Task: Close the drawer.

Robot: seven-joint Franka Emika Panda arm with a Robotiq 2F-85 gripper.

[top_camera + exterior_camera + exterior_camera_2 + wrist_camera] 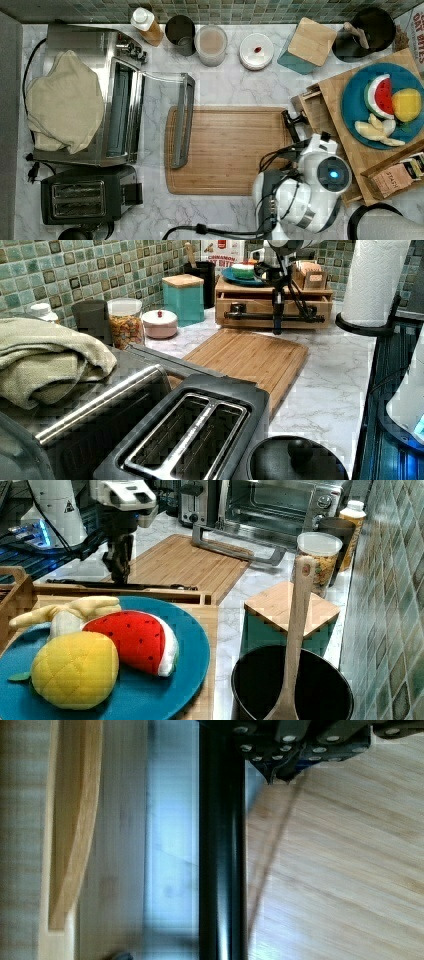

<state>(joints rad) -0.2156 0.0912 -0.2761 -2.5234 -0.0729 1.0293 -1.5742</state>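
Observation:
The drawer (311, 111) sticks a short way out of the bamboo stand (345, 150) at the top view's right. Its pale front (250, 305) carries a long black bar handle (250, 316), which also runs across the right view (150, 586) and the wrist view (222, 860). My gripper (291, 125) hangs straight down just outside the handle (288, 119), on the cutting-board side. Its fingers (277, 322) look shut with nothing between them. In the right view the gripper (119, 572) stands right against the bar. The drawer's rim (125, 596) shows below the blue plate.
A bamboo cutting board (230, 150) lies in front of the drawer. The toaster oven's open glass door (182, 120) overlaps its far end. A blue plate of toy fruit (387, 105) rests on the stand. Jars, a teal box (310, 42) and a black pot (367, 30) line the tiled wall.

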